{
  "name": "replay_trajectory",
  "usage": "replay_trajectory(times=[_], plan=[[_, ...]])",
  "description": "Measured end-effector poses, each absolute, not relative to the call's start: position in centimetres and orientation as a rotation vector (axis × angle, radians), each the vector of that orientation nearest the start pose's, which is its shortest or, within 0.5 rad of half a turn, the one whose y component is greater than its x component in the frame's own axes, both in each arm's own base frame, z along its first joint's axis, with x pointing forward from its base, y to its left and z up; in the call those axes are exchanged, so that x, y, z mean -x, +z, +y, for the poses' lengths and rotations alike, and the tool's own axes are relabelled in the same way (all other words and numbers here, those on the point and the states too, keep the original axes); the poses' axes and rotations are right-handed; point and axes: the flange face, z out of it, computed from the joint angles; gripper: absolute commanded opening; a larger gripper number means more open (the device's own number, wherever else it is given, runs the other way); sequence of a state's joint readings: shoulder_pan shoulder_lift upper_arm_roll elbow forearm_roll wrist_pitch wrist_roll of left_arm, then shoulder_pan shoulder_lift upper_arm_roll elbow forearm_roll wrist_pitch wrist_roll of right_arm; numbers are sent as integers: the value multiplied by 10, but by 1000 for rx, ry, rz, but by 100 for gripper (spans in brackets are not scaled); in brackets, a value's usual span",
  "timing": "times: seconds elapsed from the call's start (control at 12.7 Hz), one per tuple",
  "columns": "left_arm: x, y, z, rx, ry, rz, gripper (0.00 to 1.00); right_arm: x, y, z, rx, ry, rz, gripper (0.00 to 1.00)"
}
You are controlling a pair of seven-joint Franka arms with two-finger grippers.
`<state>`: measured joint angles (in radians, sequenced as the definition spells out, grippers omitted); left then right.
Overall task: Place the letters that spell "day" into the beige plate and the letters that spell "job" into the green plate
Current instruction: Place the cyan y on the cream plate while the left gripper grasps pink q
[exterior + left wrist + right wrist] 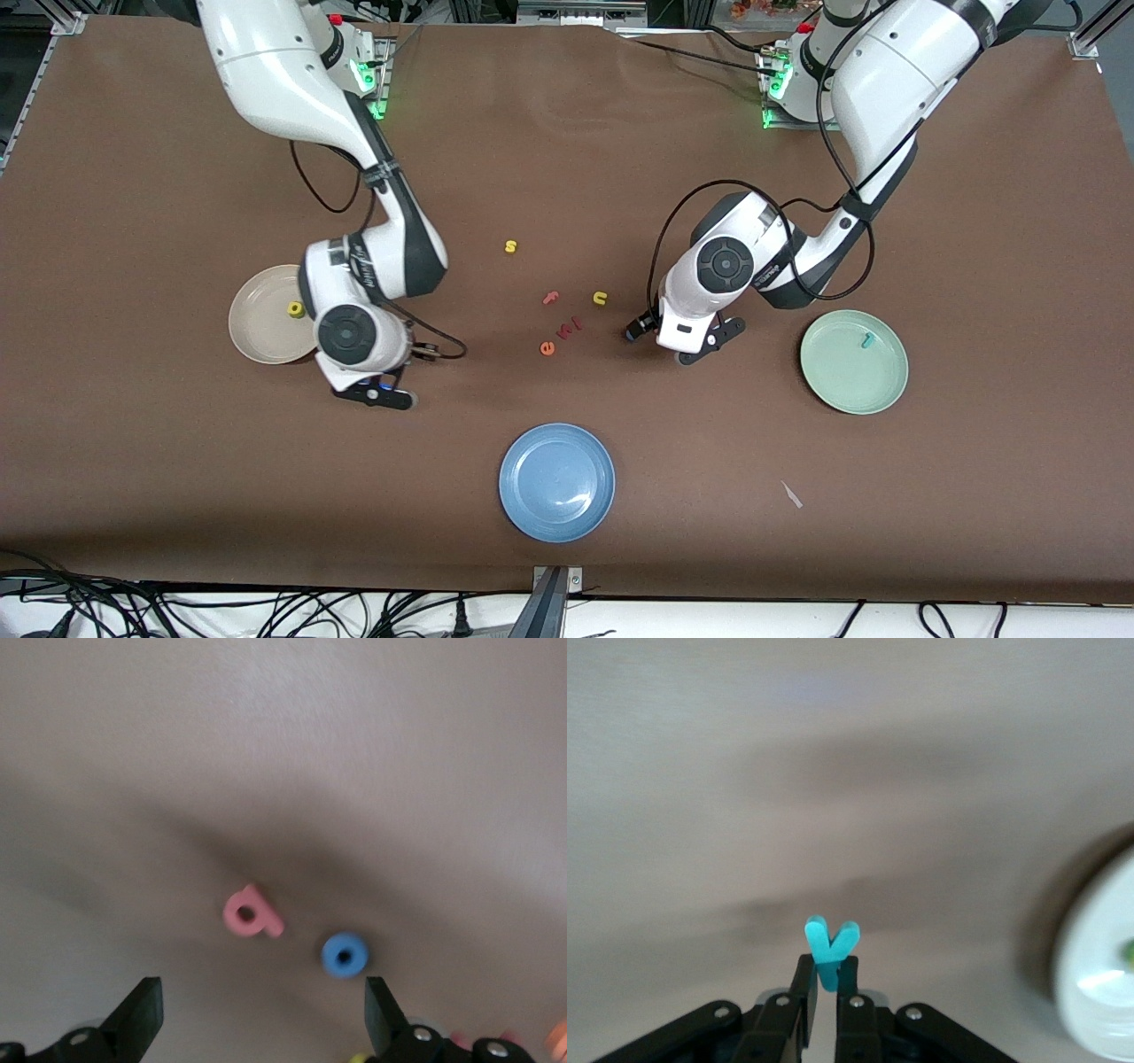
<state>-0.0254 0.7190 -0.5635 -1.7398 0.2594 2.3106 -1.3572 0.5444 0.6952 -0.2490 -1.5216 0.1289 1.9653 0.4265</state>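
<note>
Right gripper (pixel 822 988) pinched the "y" (pixel 831 945) between its fingertips; left gripper (pixel 261 1014) gaped, "b" (pixel 252 912) and "o" (pixel 344 954) just ahead of its fingers.

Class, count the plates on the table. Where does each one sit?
3. The beige plate lies toward the right arm's end, the green plate toward the left arm's end, and the blue plate between them, nearest the front camera.

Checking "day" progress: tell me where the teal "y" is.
The teal "y" is pinched in the right gripper's shut fingers, above the table beside the beige plate, toward the right arm's end.
</note>
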Motion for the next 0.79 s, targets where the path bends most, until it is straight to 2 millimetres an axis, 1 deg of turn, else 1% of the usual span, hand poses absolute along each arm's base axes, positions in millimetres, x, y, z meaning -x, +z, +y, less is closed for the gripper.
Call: replay_trajectory(times=[0.08, 0.16, 0.31, 0.39, 0.47, 0.55, 0.63, 0.71, 0.79], plan=[[-578, 206, -329, 2974, 236, -1247, 100, -635, 253, 202, 3242, 324, 241, 0], [-583, 202, -322, 2915, 229, -1380, 100, -625, 259, 176, 3236, 325, 233, 0], [-587, 201, -315, 2797, 225, -1592, 100, -599, 260, 122, 3223, 301, 175, 0], [-587, 201, -317, 2767, 219, -1638, 100, -585, 255, 92, 3219, 303, 134, 0], [-585, 201, -321, 2747, 203, -1659, 97, -571, 250, 62, 3215, 317, 105, 0], [-581, 199, -326, 2722, 179, -1683, 89, -560, 247, 33, 3213, 334, 97, 0], [-578, 197, -332, 2697, 151, -1704, 79, -554, 248, 6, 3212, 344, 94, 46], [-575, 195, -336, 2673, 126, -1725, 78, -551, 249, -18, 3213, 350, 95, 99], [-573, 192, -337, 2651, 112, -1746, 77, -549, 249, -36, 3212, 354, 117, 100]])
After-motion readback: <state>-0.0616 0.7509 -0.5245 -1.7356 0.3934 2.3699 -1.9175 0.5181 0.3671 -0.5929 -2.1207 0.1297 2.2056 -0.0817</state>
